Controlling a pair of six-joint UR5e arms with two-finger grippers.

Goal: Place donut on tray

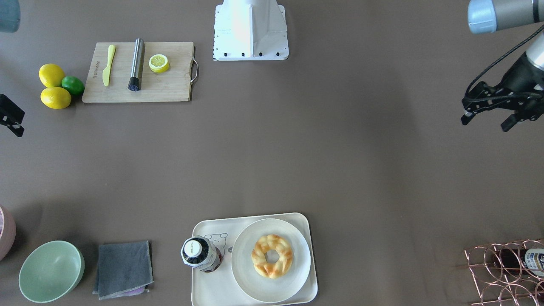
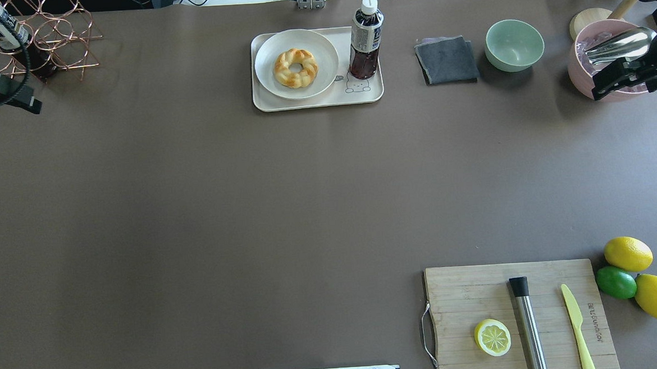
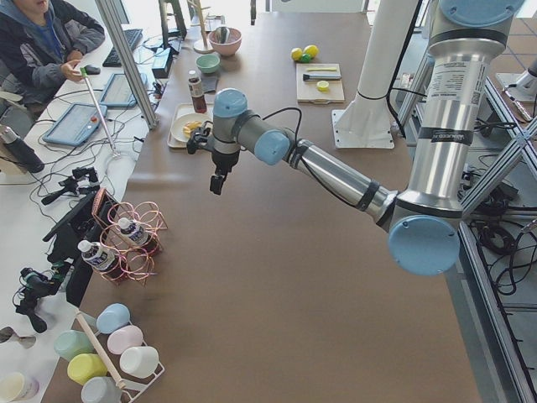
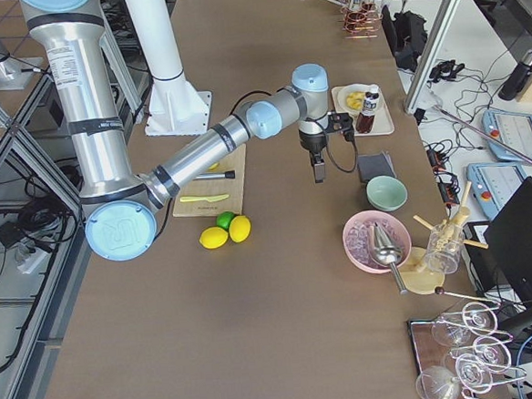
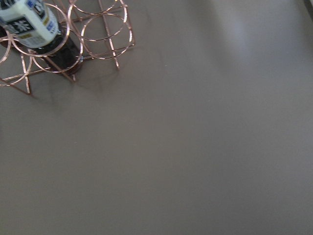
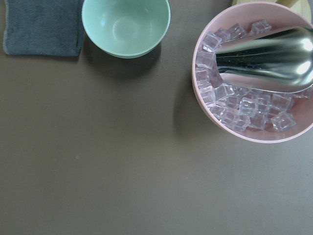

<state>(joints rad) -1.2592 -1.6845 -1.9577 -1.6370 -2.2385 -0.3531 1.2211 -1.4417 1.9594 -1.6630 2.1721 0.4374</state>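
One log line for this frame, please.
donut: on plate | plate: on tray | left gripper: open, empty, far from tray | right gripper: empty, by ice bowl

Silver arms (image 3: 336, 180), pale-blue joint caps (image 3: 424, 245), black cables (image 1: 510, 52), black left claw (image 1: 485, 122), white base (image 1: 250, 29).

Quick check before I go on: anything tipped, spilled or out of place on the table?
Nothing stands out. The donut lies flat on the plate, which sits inside the tray, and the bottle beside it stands upright.
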